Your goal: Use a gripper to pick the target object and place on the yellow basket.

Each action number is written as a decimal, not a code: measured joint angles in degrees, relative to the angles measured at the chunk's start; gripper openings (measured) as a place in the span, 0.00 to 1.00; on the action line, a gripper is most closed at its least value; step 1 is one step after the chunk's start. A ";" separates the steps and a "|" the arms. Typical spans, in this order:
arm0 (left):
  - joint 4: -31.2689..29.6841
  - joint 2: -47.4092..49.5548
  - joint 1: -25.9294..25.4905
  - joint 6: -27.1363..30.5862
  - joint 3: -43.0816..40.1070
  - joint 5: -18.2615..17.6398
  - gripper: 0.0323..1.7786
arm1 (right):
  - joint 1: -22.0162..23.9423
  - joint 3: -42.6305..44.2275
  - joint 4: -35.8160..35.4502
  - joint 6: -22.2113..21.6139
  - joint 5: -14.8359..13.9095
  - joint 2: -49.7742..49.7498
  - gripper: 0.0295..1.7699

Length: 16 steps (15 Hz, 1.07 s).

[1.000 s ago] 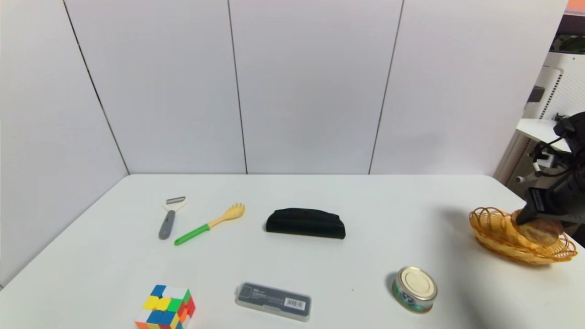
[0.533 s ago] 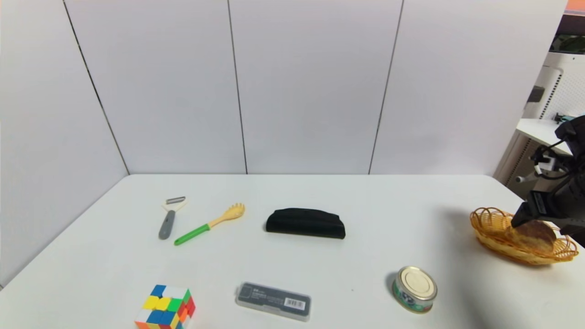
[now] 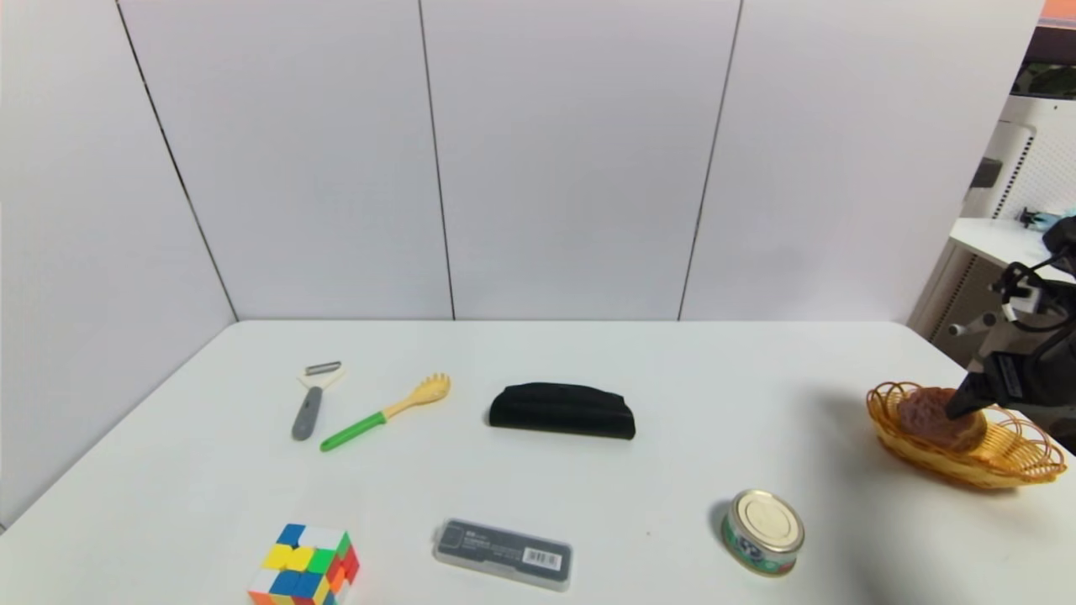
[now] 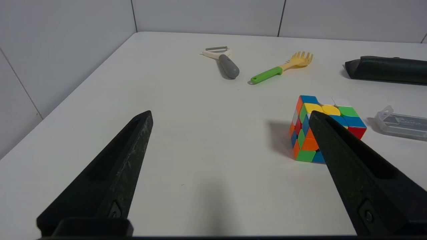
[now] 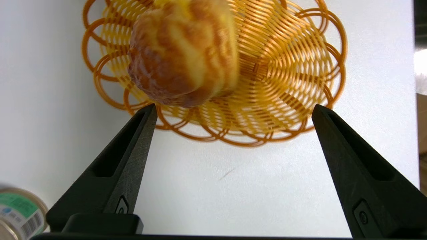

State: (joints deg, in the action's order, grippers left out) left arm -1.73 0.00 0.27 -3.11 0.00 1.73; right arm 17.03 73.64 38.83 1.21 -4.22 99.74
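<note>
The golden-brown bun lies inside the yellow wicker basket at the table's right edge, towards the basket's left side. My right gripper hangs open just above the basket, nothing between its fingers; only one fingertip shows in the head view. The bun is free of the fingers. My left gripper is open above bare table near the front left, beside the colourful cube.
A metal tin can stands in front of the basket. On the table lie a black pouch, a grey plastic case, a green-handled pasta fork, a peeler and a colourful cube.
The right gripper let go of the bun and drew back to the right. The bun rolled to the basket's left side.
</note>
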 joint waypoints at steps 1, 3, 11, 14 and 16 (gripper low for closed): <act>0.00 0.00 0.00 0.00 0.00 0.00 0.95 | -0.22 -0.77 -0.02 -0.05 0.01 -2.74 0.91; 0.00 0.00 -0.02 -0.02 0.00 0.00 0.95 | -1.30 -3.28 -0.16 -0.28 0.04 -9.53 0.93; 0.00 0.00 0.00 -0.02 0.00 0.00 0.95 | -11.93 -48.20 -27.43 1.90 0.23 -54.85 0.95; 0.00 0.00 0.00 0.00 0.00 0.00 0.95 | -15.19 -64.46 -40.69 3.83 0.39 -71.33 0.96; 0.00 0.00 0.00 -0.02 0.00 0.02 0.95 | -15.98 -70.34 -44.75 4.02 1.74 -80.68 0.96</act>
State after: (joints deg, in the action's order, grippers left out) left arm -1.73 0.00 0.27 -3.13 0.00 1.76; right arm 1.05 3.30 -5.92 5.23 -2.47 19.07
